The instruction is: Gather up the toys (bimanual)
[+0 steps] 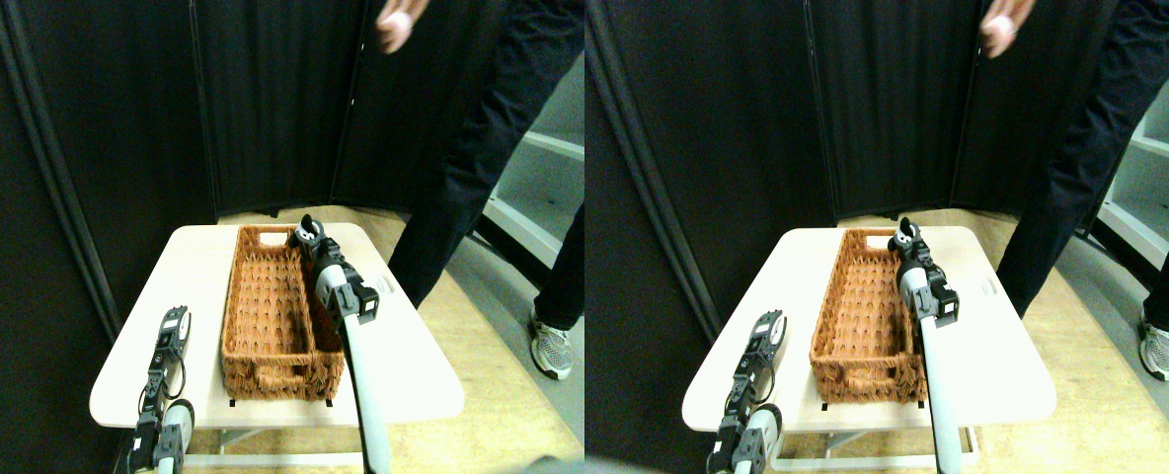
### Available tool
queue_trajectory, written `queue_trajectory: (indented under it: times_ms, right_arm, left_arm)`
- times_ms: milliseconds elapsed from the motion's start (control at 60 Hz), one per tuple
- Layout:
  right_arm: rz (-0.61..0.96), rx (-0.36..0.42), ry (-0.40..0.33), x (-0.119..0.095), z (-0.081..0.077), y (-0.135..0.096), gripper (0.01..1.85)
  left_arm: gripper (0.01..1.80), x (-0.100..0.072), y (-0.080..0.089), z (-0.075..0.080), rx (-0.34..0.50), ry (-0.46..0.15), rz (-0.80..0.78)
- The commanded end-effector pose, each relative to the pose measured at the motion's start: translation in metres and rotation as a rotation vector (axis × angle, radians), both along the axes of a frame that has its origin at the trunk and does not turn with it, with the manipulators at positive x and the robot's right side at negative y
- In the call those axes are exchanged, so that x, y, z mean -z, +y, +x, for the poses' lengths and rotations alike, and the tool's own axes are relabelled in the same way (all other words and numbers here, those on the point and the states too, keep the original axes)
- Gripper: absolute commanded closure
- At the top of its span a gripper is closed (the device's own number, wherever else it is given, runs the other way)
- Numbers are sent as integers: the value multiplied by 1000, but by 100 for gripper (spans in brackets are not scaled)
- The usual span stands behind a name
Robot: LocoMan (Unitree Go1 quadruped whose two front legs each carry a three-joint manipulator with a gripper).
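Note:
No toys show on the white table (402, 365) or inside the brown wicker basket (271, 306), whose woven floor looks bare. My right gripper (305, 237) reaches out over the basket's far right corner, its pale arm running along the right rim. My left gripper (174, 324) hangs low over the table's left part, a little apart from the basket's left wall. A person's hand (394, 28) at the top of the view holds something small and pale; what it is cannot be made out.
The person stands close behind the table's right side, with dark trouser legs (466, 148) and a grey shoe (549, 348) on the wooden floor. Black curtain panels (249, 99) close off the back and left. White shelving (545, 168) stands at the far right.

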State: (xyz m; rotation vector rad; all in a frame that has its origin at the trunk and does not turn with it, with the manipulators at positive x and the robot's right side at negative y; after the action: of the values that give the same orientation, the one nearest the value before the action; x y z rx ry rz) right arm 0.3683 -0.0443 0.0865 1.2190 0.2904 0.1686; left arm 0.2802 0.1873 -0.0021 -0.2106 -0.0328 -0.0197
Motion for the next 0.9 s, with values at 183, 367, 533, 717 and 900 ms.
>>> queue_trajectory:
  times_ms: [183, 367, 533, 717, 900]
  right_arm:
    - [-4, -72, 86, 14, 2, 9, 184]
    - [-62, -62, 121, 18, 0, -4, 139]
    - [-17, -12, 107, 18, -2, -13, 137]
    - [34, 12, 124, 15, -3, -20, 128]
    - [50, 36, 113, 15, -3, -25, 131]
  left_arm:
    - [180, -5, 2, 2, 24, -43, 11]
    - [180, -6, 4, 4, 11, -43, 4]
    - [180, -6, 3, 6, 8, -40, -4]
    - [180, -7, 1, 9, 18, -35, -27]
    - [172, -9, -2, 10, 2, -22, -46]
